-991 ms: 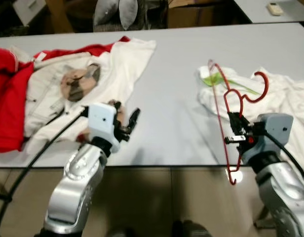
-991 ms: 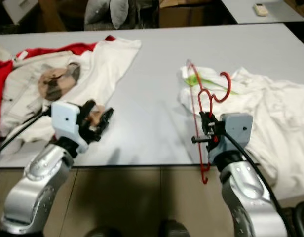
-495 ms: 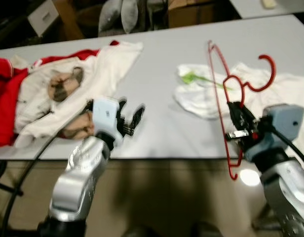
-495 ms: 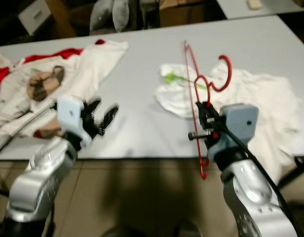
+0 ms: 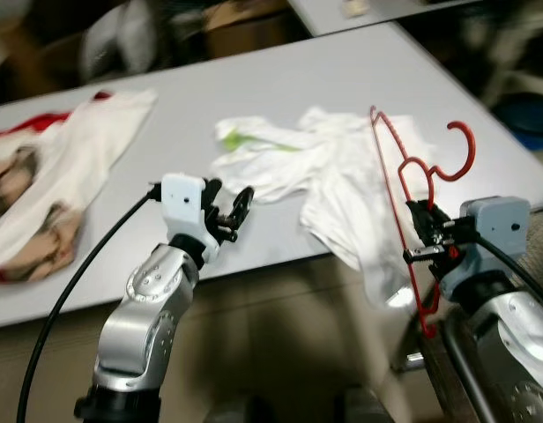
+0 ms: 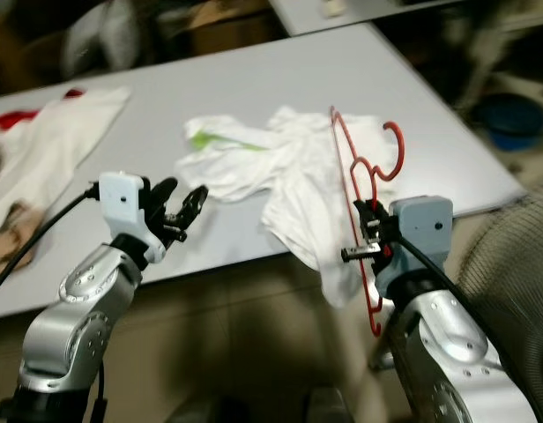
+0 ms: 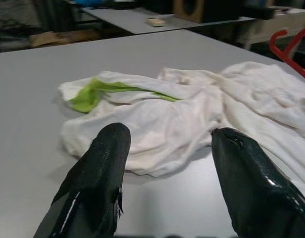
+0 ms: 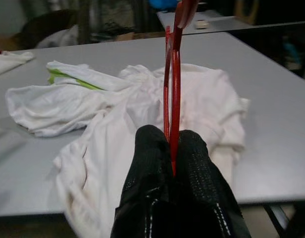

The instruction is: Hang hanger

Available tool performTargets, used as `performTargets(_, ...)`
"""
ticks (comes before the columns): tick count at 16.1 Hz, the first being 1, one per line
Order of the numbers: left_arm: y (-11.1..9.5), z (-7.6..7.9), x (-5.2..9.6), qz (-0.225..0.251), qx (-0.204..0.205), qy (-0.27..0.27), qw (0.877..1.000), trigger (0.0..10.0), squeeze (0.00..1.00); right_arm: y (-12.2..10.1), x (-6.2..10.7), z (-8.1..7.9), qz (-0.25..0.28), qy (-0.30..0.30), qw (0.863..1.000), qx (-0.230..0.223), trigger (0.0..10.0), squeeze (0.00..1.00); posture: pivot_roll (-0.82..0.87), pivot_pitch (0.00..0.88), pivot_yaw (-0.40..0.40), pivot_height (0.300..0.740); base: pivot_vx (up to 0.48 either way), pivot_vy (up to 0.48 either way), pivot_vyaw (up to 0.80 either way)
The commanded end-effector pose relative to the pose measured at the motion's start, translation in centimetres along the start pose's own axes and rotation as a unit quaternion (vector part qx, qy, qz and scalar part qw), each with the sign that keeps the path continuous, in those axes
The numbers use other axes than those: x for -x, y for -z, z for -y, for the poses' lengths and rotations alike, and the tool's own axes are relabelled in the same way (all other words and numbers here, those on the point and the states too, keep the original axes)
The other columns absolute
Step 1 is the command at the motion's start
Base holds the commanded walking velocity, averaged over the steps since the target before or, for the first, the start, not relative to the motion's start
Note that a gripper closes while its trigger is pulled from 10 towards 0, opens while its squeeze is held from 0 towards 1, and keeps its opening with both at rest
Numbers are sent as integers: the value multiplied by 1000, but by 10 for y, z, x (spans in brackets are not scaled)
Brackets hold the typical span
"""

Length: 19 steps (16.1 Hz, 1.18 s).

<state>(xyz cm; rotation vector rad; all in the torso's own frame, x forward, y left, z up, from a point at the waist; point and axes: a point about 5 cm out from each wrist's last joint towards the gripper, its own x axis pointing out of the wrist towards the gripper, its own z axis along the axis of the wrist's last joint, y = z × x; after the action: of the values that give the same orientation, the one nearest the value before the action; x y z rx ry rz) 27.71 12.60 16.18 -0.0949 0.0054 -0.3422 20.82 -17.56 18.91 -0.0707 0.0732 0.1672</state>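
The red hanger [image 5: 411, 189] is pinched upright in the right tool [image 5: 427, 240], off the desk's [image 5: 280, 84] near edge; light, stiff, thin wire, best gripped mid-frame; left tool [image 5: 229, 214] is held wide.

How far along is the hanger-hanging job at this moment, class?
Done: the right gripper is shut on the red hanger, lifted off the table. In hand: carrying it upright beside the white garment. Left: no rail is in view, so hanging is not yet done. The left gripper is open.
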Motion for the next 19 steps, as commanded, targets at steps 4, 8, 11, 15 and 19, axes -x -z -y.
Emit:
performTargets(4,-4,-13,10,0,-45,-48,998,10000,90,6,2,1,-4,-19,1000,-6,10000,0,-151,151,59,740,0,321,-400)
performTargets(8,-3,-10,11,1,-28,-33,999,10000,0,15,-1,5,-18,5,1000,8,10000,0,-160,151,98,740,0,-327,0)
performTargets(11,3,2,8,1,-39,-9,999,10000,0,13,3,13,-5,29,999,37,10000,0,-178,155,118,740,0,0,0)
performTargets(15,3,5,7,7,23,5,1000,10000,1000,5,0,11,31,42,998,46,10000,0,-186,155,124,740,0,0,0)
performTargets(19,0,3,8,27,9,6,1000,10000,1000,1,-4,6,43,18,998,43,10000,0,-186,152,115,740,240,0,-581)
